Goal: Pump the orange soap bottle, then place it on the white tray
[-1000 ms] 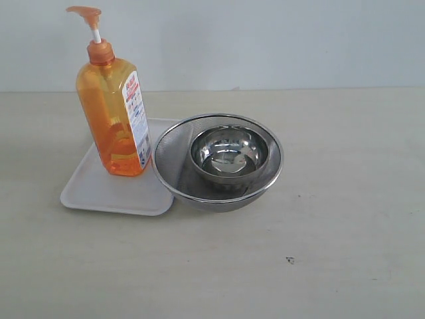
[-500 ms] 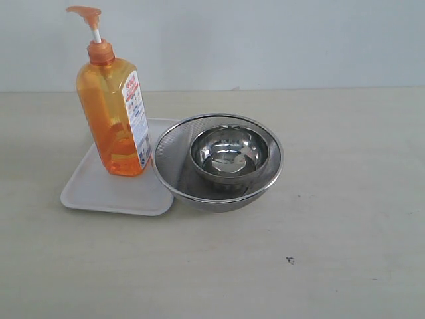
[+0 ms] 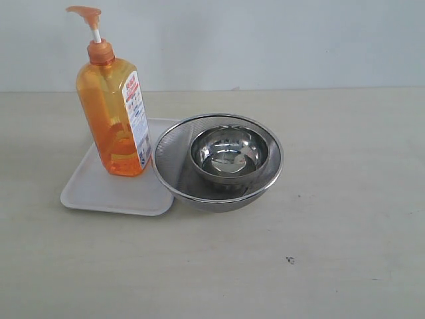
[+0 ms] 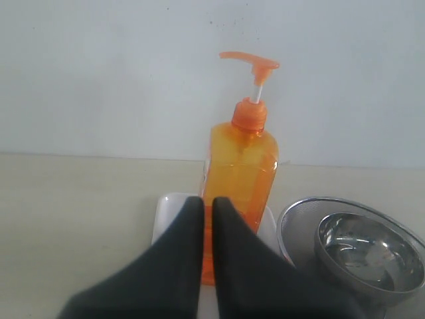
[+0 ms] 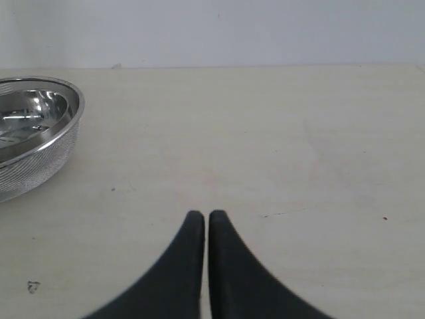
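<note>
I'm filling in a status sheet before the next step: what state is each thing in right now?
orange soap bottle: upright on the tray, pump head up, not held.
white tray: lying flat, carrying the bottle.
mesh strainer: right way up, bowl inside.
steel bowl: right way up, sitting in the strainer.
left gripper: shut, holding nothing.
right gripper: shut, holding nothing.

illegible lettering on orange soap bottle (image 3: 106, 126) label (image 3: 137, 118)

The orange soap bottle (image 3: 113, 123) is glossy translucent plastic; the white tray (image 3: 99, 191) smooth and matt, perhaps plastic; the strainer (image 3: 171, 165) fine metal mesh; the bowl (image 3: 229, 156) mirror-polished steel; the table (image 3: 345, 219) pale, matt
</note>
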`<state>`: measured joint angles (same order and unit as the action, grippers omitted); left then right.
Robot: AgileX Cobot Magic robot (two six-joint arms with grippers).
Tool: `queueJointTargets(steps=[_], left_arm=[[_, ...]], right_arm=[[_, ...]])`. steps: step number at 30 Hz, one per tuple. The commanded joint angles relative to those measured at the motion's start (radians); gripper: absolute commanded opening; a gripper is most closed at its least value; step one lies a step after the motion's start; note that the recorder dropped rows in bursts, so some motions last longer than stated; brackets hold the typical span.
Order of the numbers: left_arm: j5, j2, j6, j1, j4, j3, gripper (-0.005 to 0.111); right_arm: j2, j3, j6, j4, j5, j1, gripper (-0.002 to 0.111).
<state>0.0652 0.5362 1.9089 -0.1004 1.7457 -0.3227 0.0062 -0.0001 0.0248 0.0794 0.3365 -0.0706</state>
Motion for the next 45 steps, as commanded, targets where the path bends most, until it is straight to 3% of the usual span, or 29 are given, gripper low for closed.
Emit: queueJointTargets(steps=[1,24,27,38,45], left_arm=[[-0.010,-0.004,0.013,-0.001,-0.001,0.002,0.005],[-0.029,-0.012,-0.010,-0.001,-0.001,0.002,0.005],[-0.035,-0.073,-0.017,0.003,-0.001,0.002,0.005],[-0.033,-0.395,-0.017,0.115,-0.001,0.071,0.005],[-0.031,-0.481,-0.008,0.135,-0.001,0.114,0.005]], right_arm=[[-0.006,0.000,0.008,-0.007,0.000,0.003,0.000],[-0.006,0.000,0.001,-0.007,0.011,0.003,0.000],[-0.006,0.000,0.001,-0.007,0.011,0.003,0.000],[-0.006,0.000,0.001,-0.007,0.011,0.003,0.000],[-0.006,0.000,0.001,-0.007,0.011,0.003,0.000]])
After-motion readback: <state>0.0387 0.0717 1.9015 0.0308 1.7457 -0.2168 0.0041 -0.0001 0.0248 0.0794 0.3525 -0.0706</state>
